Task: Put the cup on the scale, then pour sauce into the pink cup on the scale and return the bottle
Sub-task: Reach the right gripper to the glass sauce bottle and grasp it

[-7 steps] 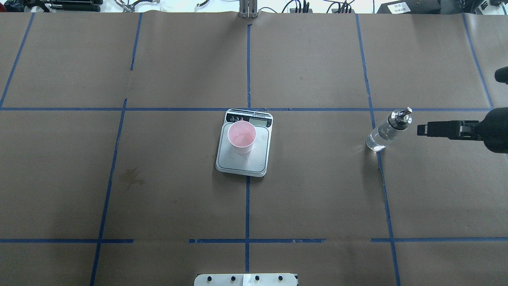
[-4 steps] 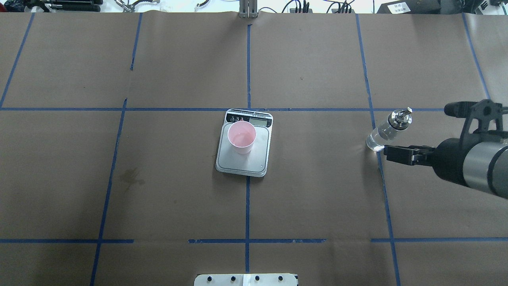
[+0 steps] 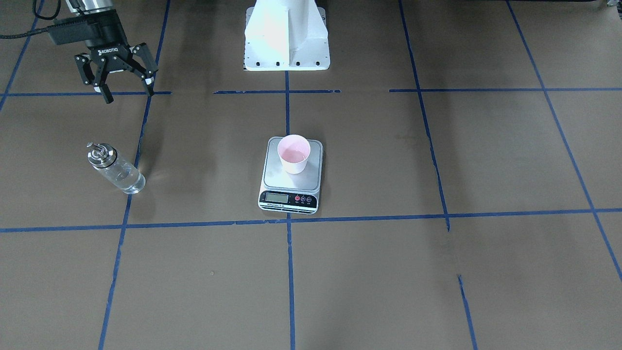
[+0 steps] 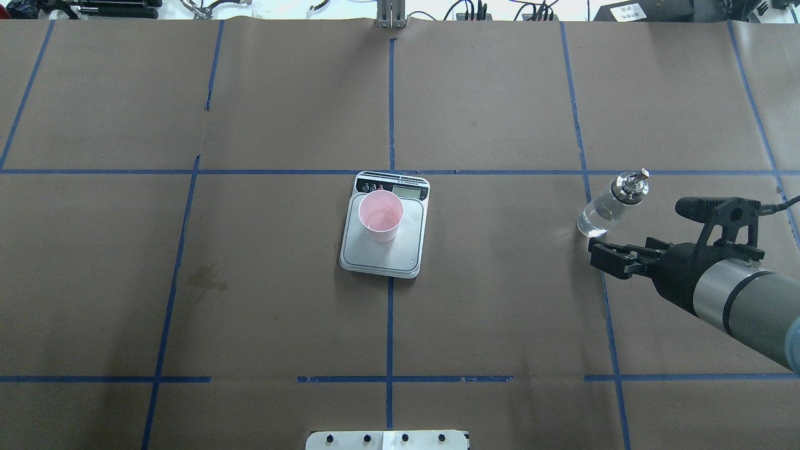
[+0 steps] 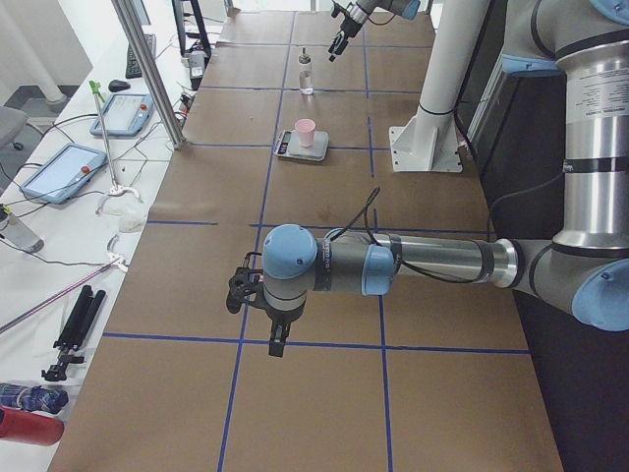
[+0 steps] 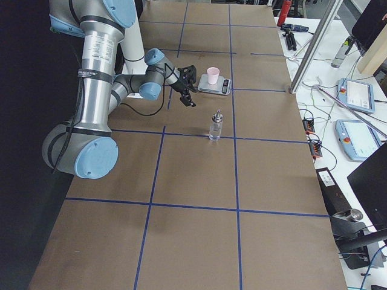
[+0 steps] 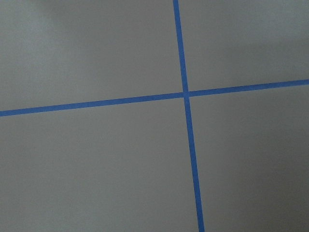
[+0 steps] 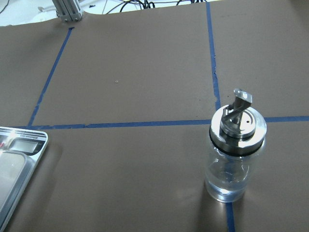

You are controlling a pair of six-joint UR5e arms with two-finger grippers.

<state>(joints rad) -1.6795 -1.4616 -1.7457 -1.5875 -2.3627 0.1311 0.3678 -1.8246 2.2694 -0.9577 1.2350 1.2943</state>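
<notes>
The table (image 4: 500,312), covered in brown paper and gridded with blue tape (image 4: 389,325), carries the scale (image 4: 400,253) at its middle, and we place everything else from there.

Well off to the scale's side, on the robot's right, the right arm (image 4: 737,294) is moving in towards the bottle. A second ago its gripper was level with the bottle's cap; since then it has shifted and dropped a little, staying beside the bottle. The right gripper (image 3: 129,95) now hangs with its fingers spread wide and nothing between them, clear of the glass. Far on the scale's other side is the left gripper (image 5: 259,315), and it is open.

The bottle (image 4: 601,212) stands upright on the paper, well apart from the scale, exactly where it stood a second ago. The cup (image 4: 380,217) sits on the scale's platform, towards the display end.

A little clear sauce (image 8: 227,187) remains low in the bottle, and the cup's bottom shows a wet gleam.

We judge the pour and the bottle's return still to come.
</notes>
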